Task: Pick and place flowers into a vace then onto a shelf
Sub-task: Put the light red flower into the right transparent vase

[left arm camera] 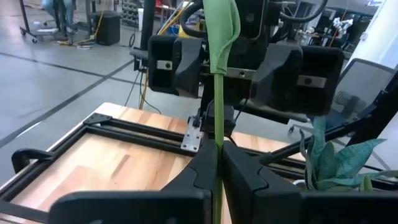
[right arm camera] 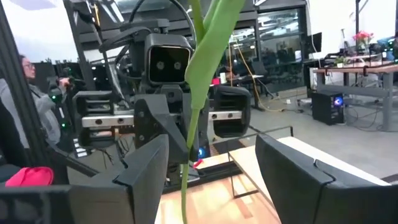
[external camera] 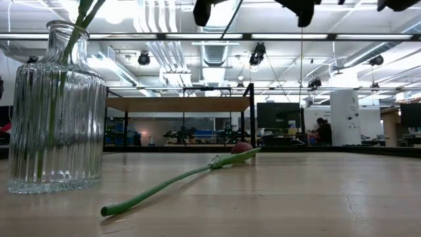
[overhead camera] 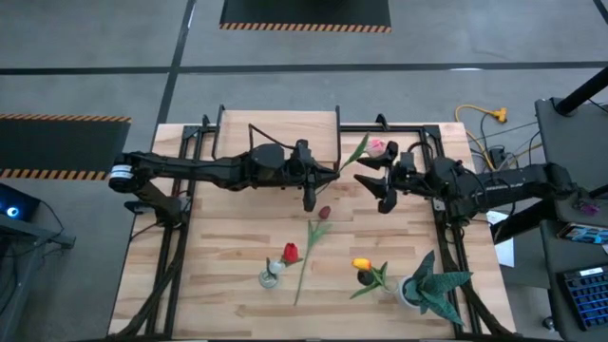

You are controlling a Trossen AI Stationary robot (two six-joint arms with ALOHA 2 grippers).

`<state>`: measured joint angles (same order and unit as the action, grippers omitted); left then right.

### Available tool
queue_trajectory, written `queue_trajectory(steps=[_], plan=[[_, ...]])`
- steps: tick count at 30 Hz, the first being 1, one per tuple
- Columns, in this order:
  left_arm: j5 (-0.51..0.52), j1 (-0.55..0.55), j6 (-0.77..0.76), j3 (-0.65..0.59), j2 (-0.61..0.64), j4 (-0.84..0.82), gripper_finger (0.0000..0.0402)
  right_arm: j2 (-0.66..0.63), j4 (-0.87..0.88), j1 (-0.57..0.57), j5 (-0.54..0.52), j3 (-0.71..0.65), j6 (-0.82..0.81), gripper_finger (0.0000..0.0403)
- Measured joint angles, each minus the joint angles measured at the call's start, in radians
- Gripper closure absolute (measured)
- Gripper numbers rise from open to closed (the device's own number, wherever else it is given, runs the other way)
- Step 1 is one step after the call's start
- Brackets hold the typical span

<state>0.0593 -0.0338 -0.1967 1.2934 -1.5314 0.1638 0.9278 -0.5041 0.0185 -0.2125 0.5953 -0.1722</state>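
My left gripper (overhead camera: 334, 174) is shut on a pink tulip (overhead camera: 377, 145), held above the table's middle. My right gripper (overhead camera: 377, 182) faces it, open. In the right wrist view the tulip's stem (right arm camera: 189, 124) shows between the open fingers, touching neither. A ribbed glass vase (external camera: 56, 112) near the front edge holds a red tulip (overhead camera: 290, 253). A maroon tulip (external camera: 242, 147) lies flat on the table. An orange-yellow tulip (overhead camera: 362, 263) is beside the potted plant. The shelf (external camera: 177, 104) stands at the far edge. My left gripper pinches the tulip's green stem (left arm camera: 217, 149) between its two fingers, which reach out level from the table's left and lie across the stem. The stem stands nearly upright, head up and tipped toward the far side, clear of the table. A leaf (left arm camera: 222, 31) rises above the fingers.
A spiky green plant in a white pot (overhead camera: 427, 285) stands at the front right. Black frame rails (overhead camera: 176, 256) run along the table's left and right sides. A person (right arm camera: 25, 118) stands in the room beyond the table.
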Motion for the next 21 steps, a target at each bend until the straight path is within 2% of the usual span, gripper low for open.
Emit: queue_trajectory(steps=[6,12,21], plan=[[-0.025,0.0,0.0,0.0,0.0,0.035,0.0401,0.054,-0.008,0.0,-0.06,0.037,0.0,0.0172],[-0.033,0.0,0.0,0.0,-0.02,0.035,0.0401,0.088,-0.012,0.001,-0.019,0.09,0.0,0.0177],[-0.034,0.0,0.0,0.0,-0.045,0.043,0.0401,0.129,-0.006,0.001,-0.021,0.141,0.016,0.0184]])
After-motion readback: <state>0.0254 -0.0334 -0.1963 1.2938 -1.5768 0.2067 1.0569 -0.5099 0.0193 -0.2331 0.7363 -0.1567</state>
